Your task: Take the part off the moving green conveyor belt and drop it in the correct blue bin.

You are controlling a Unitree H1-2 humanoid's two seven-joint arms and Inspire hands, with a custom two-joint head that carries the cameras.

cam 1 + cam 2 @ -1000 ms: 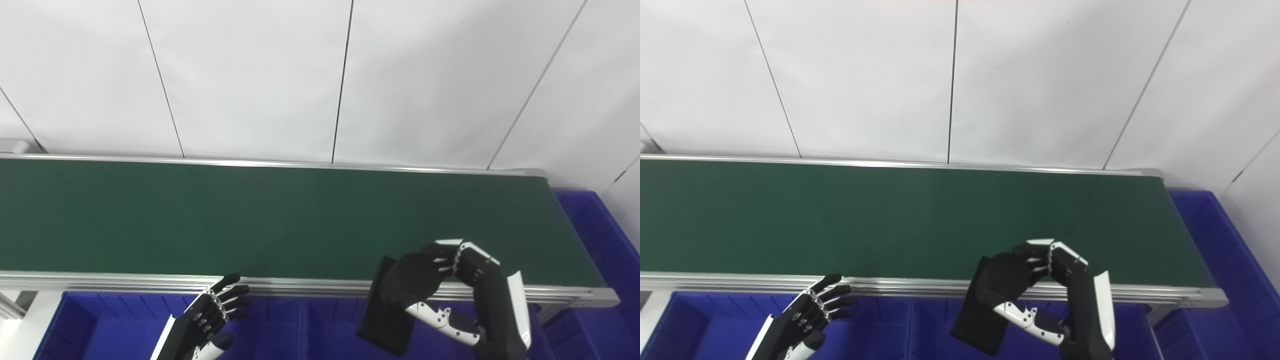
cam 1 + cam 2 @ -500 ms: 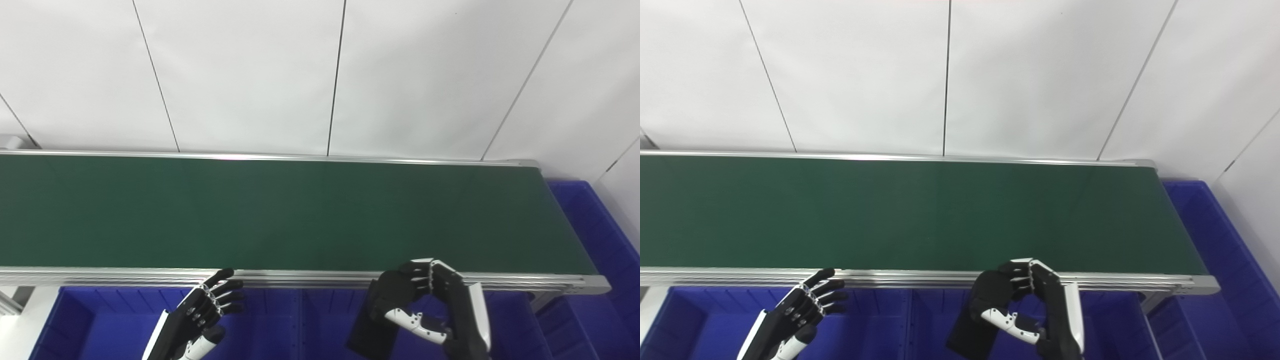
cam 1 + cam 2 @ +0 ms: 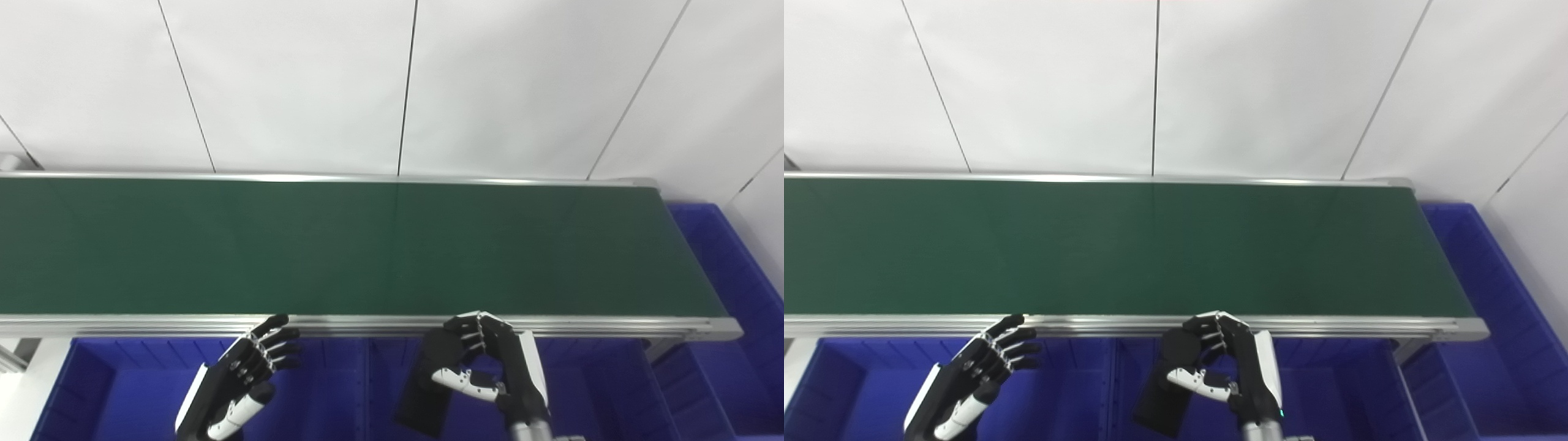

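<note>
Two hands are showing at the bottom edge, both hanging over the blue bins (image 3: 141, 392) just in front of the green conveyor belt (image 3: 343, 245). No readable writing or labels anywhere — belt, bins and wall panels (image 3: 294, 86) are all looking plain.

Right hand (image 3: 484, 367) is curling its fingers (image 3: 471, 327) and thumb around the top of a flat black part (image 3: 422, 401) — holding it, fingers closed narrow on its upper end. The part is hanging tilted, its lower end pointing down-left, sitting above the middle blue bin (image 3: 1317, 392) and off the belt. The fingertips are reaching up level with the belt's silver front rail (image 3: 367, 323); can't tell if they are touching it.

Left hand (image 3: 245, 376) is holding nothing, fingers spread apart and pointing up-right toward the rail, thumb lying lower. It is hovering over the left bin, well apart from the part.

Another blue bin (image 3: 729, 269) is sitting past the belt's right end.
</note>
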